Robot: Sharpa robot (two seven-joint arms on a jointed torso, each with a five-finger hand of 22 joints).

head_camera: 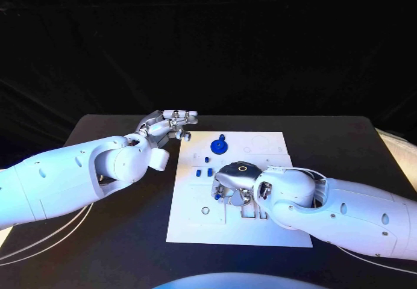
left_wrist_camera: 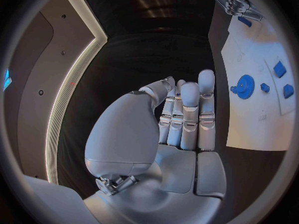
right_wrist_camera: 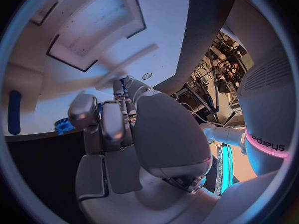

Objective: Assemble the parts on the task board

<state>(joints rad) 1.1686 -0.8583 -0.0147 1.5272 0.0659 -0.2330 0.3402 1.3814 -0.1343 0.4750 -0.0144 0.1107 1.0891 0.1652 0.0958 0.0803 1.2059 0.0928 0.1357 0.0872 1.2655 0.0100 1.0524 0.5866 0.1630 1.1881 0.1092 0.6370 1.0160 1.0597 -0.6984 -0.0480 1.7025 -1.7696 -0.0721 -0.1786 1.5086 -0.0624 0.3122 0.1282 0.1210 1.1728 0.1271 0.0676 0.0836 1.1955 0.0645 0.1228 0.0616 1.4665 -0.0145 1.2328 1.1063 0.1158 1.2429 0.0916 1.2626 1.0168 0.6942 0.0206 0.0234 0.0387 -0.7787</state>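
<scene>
Readable text: one brand mark

In the right wrist view, the word "sharpa" stands in dark letters, seen upside down, on the white rounded shell of the robot's body, just above a glowing pink band. Small marks on the white flat task board (head_camera: 269,142) are too tiny to read.

Right hand (right_wrist_camera: 115,129), fingers curled, over the task board (right_wrist_camera: 93,30).
</scene>
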